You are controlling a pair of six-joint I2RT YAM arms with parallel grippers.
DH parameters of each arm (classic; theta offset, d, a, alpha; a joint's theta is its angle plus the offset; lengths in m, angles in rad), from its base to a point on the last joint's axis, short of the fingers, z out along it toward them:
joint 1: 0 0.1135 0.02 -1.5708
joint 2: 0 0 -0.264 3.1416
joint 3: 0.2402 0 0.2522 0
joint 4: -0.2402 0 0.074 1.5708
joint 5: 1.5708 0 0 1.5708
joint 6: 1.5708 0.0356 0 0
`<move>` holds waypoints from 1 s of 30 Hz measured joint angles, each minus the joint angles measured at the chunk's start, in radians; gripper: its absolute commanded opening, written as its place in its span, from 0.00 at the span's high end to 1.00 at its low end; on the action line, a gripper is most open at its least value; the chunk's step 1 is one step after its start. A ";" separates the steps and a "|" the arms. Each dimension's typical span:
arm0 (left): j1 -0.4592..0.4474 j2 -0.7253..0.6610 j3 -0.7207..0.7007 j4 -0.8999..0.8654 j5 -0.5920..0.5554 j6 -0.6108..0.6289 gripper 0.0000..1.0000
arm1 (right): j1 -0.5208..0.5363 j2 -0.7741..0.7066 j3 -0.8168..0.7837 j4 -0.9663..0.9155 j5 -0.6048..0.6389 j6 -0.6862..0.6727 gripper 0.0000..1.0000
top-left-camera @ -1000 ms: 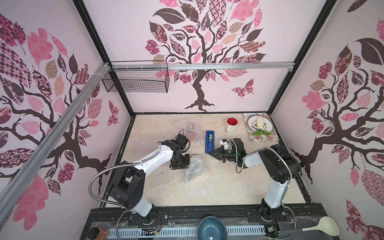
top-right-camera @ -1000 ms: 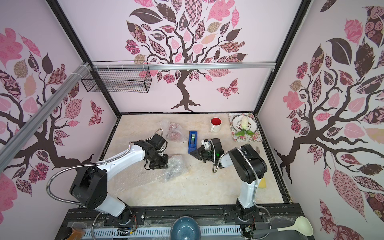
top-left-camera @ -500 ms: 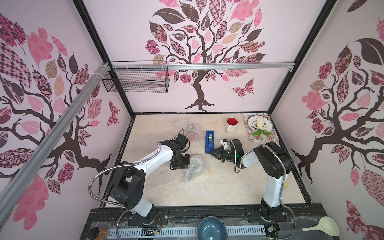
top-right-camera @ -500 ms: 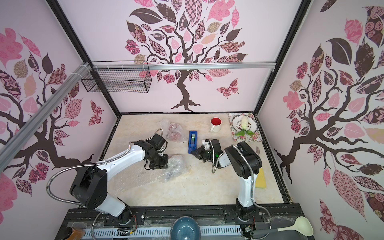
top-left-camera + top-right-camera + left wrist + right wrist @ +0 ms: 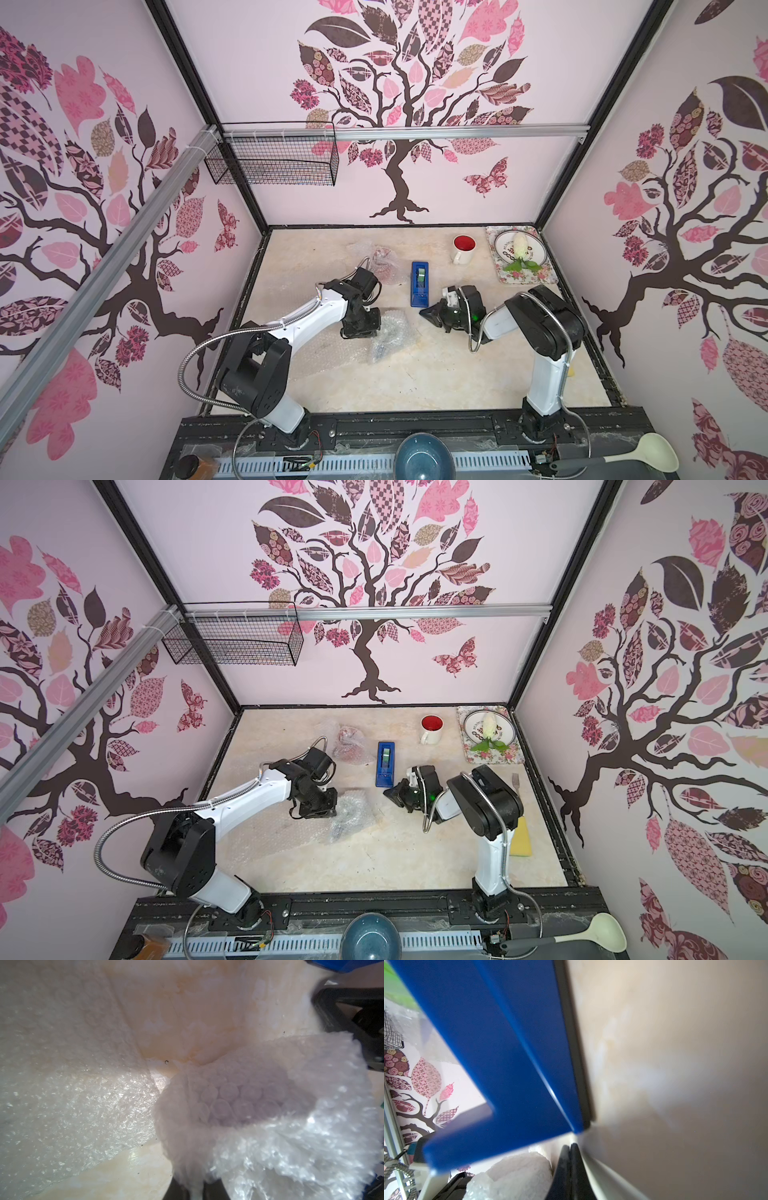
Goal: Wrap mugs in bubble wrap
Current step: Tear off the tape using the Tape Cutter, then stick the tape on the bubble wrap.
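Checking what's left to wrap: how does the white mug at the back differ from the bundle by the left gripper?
The white mug stands bare and upright; the bundle lies crumpled in bubble wrap. Nothing touches the mug; the left gripper is shut on the bundle's wrap. Both rest on the table.

White mug (image 5: 463, 249), red inside, upright, unwrapped, back right. Red mug (image 5: 384, 266) bundled in bubble wrap, back centre. Lavender mug (image 5: 249, 1101) on its side inside a crumpled wrap bundle (image 5: 390, 334), centre. Flat bubble wrap sheet (image 5: 270, 833) spread just beside the bundle.
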 measured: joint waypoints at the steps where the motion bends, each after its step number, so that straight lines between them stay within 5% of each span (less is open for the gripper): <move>1: -0.002 0.000 0.001 -0.002 -0.003 0.000 1.00 | 0.000 -0.038 -0.020 -0.020 -0.005 0.013 1.00; 11: -0.010 0.014 0.025 -0.024 -0.026 0.000 1.00 | 0.090 -0.519 -0.030 -0.086 -0.029 0.163 1.00; 19: -0.011 0.024 0.037 -0.035 -0.029 0.004 1.00 | 0.284 -0.436 -0.032 0.016 0.016 0.276 1.00; 30: -0.013 0.024 0.037 -0.034 -0.030 0.004 1.00 | 0.355 -0.297 -0.007 0.109 0.064 0.296 1.00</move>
